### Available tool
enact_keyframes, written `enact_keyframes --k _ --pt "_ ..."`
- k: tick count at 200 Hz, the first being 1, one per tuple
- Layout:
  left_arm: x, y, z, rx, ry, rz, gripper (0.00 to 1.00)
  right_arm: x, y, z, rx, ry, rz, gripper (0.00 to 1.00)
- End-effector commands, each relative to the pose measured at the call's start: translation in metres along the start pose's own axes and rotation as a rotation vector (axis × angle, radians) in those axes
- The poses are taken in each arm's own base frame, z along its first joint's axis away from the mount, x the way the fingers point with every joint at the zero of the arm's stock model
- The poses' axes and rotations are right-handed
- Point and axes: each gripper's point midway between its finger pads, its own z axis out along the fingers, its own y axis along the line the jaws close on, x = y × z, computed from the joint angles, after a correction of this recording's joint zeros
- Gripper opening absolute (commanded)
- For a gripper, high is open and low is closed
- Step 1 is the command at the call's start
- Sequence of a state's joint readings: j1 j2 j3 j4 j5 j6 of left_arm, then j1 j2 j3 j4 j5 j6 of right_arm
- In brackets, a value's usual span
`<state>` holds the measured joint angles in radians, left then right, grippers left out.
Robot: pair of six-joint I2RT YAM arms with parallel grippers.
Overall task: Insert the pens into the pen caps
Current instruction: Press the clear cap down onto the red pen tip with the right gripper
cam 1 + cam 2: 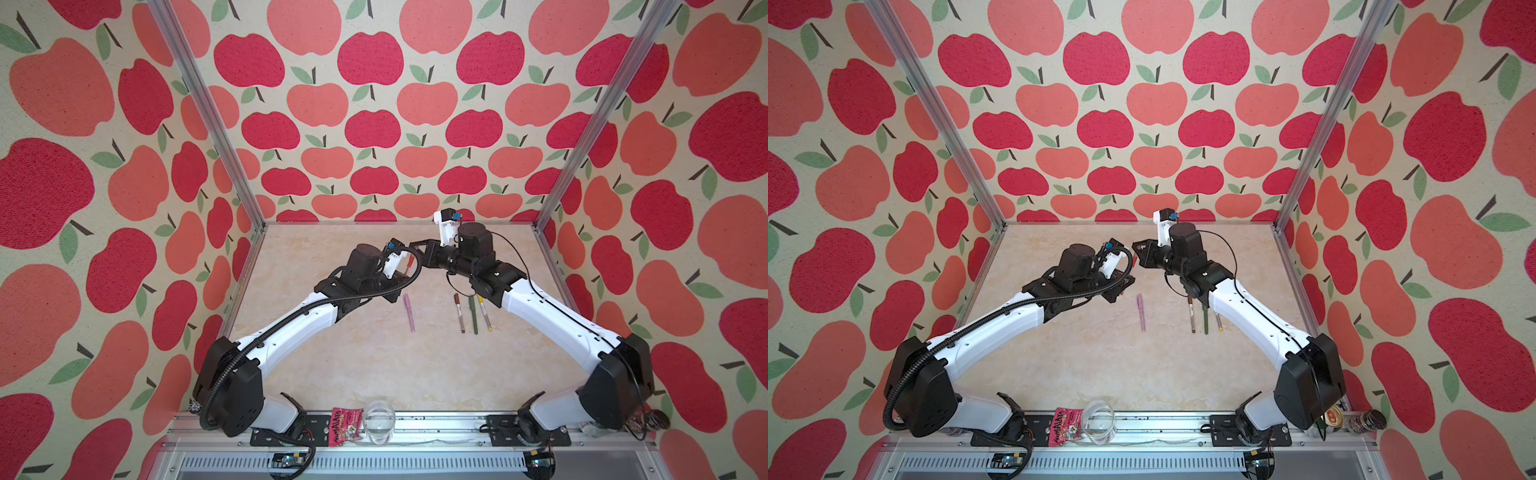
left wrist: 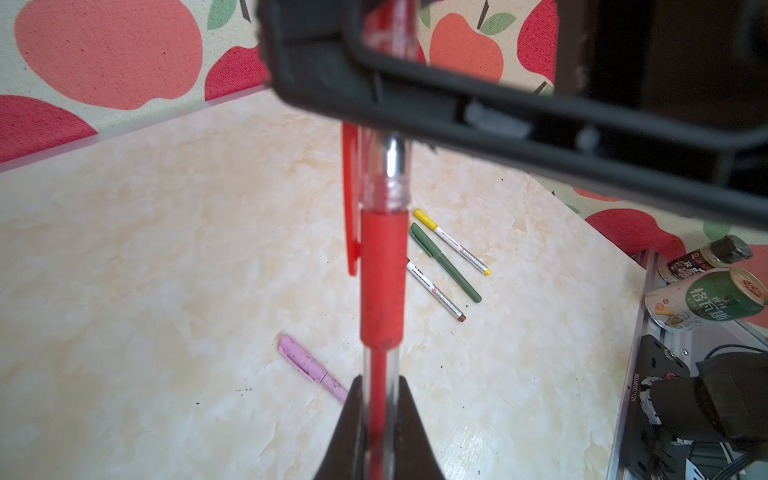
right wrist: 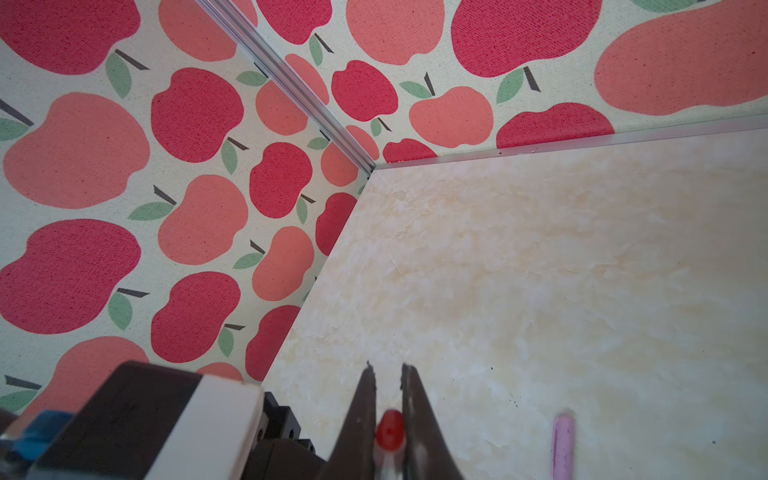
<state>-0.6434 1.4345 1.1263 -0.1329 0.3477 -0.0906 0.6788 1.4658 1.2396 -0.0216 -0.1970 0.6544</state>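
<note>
We are finding little print here that is legible.
On the crinkled pink-red foil snack packet (image 1: 345, 426) at the front rail, in both top views, we are making out pale capitals that look like "FUNMALAYA". In the left wrist view we are reading large white Chinese characters, seemingly 格瓦斯, on the green-and-cream metal drink can (image 2: 706, 303). The dark print on the white-barrelled yellow-capped pen (image 2: 455, 245), the white-barrelled brown-tipped pen (image 2: 435, 291) and the small brown glass bottle (image 2: 702, 259) is proving too small for us.

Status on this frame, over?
Left gripper shut on red pen. Right gripper shut on red cap, cap over pen's tip. Four capped pens lie on table, clear of both.
</note>
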Motion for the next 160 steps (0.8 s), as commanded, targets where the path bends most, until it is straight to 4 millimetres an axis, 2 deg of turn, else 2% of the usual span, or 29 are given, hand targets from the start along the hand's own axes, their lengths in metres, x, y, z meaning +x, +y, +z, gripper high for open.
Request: enact_keyframes --k 1,57,106,135,160 --pt "-0.189 -0.028 -0.085 0.021 -0.647 0.185 0.00 0.150 -0.016 -0.005 0.024 0.520 0.145 0.00" --pt "-0.197 -0.022 -0.087 0.009 -0.659 0.204 0.00 0.167 -0.016 -0.004 0.021 0.554 0.163 0.00" --pt "-0.199 -0.015 -0.089 0.004 -0.658 0.203 0.00 0.173 -0.016 -0.005 0.022 0.561 0.167 0.00" --pt "-0.183 -0.012 -0.076 0.025 -0.604 0.176 0.00 0.160 -0.013 -0.006 0.020 0.531 0.146 0.02" --pt "-0.148 -0.007 -0.054 0.051 -0.516 0.110 0.00 0.128 -0.009 -0.006 0.005 0.465 0.127 0.06"
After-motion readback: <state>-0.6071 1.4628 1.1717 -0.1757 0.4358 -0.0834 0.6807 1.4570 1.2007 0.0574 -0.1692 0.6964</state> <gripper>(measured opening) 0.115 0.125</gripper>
